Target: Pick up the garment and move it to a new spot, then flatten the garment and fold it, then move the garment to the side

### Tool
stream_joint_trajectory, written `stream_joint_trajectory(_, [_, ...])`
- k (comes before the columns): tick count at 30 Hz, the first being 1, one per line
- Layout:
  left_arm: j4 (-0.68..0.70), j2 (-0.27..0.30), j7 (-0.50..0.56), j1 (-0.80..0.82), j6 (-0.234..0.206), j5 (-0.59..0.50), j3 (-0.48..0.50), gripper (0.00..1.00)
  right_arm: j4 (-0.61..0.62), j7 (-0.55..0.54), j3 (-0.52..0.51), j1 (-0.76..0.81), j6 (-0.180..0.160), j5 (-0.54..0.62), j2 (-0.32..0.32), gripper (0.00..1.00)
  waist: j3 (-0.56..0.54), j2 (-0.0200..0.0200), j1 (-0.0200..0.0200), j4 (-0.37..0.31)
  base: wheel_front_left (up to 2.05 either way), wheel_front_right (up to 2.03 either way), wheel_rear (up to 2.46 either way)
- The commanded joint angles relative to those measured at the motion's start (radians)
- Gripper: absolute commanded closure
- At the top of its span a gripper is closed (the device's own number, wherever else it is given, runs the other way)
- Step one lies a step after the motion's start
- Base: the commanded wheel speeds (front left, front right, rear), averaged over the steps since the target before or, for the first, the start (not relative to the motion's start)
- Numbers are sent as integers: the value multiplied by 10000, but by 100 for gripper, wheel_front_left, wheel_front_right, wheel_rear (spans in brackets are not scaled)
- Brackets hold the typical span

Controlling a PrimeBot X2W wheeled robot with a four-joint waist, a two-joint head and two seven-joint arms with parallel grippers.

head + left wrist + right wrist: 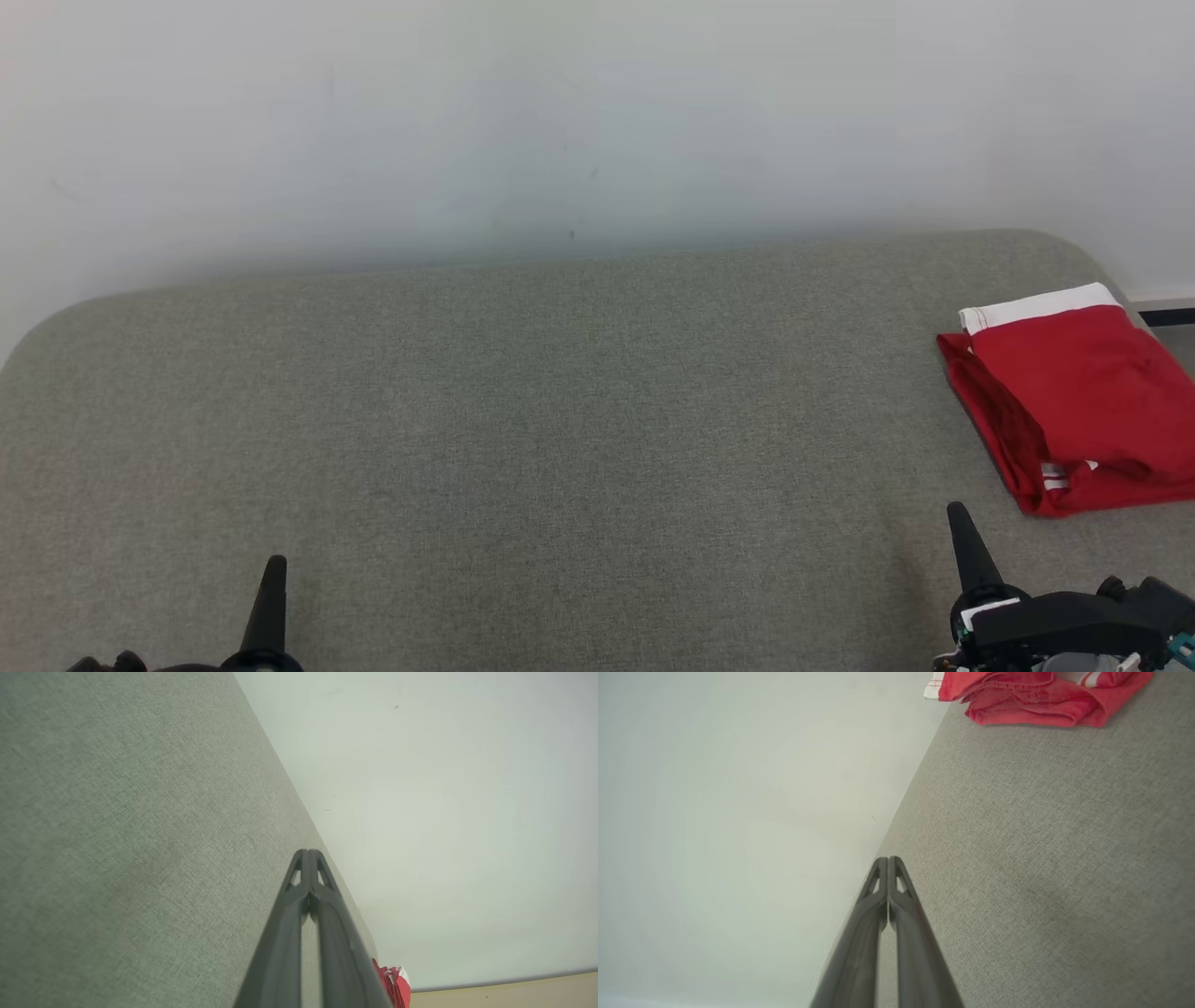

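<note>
Left claw (pixel 274 567): at the lower left of the head view. Its two dark fingers are pressed together into one spike pointing up the frame, and it holds nothing. In the left wrist view the left claw (pixel 307 855) has its tips meeting, with grey cloth to its left.

Right claw (pixel 958 515): at the lower right of the head view. Its fingers are likewise closed tip to tip and empty, and its black wrist housing runs along the bottom edge to the right. In the right wrist view the right claw (pixel 888 861) shows no gap at the tips. It sits near the garment's near corner, below and to its left, and apart from it.

Worktop (pixel 560 420): a grey woven cloth surface with rounded far corners, filling the lower two thirds of the head view.

Garment (pixel 1074 401): red and folded into a rough rectangle. It has a white band along its far edge and a bit of white striped trim at the near edge. It lies on the worktop at the right edge of the head view, partly cut off by the frame. In the right wrist view its layered folds sit at the top, right of centre.

Wall (pixel 560 112): plain white, behind the worktop's far edge, across the top third of the head view.

Baseboard (pixel 1162 315): a dark strip at the right edge, just beyond the garment.
</note>
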State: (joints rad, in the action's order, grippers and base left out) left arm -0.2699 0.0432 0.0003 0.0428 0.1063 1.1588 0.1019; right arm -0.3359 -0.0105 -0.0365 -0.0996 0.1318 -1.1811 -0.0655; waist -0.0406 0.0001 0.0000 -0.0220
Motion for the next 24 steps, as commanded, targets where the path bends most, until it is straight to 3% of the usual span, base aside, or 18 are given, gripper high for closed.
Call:
stream_joint_trajectory(1, [117,65,94,255,66,294,33,100,159,-83,-79,-157,-11,-277,30,100,14,-1,0,8,0,0,0])
stream_joint_trajectory(24, [170,79,612,501,170,2311,90,100,511,-551,-430,-179,-15,-2184,92,100,181,-1,0,96,0,0,0])
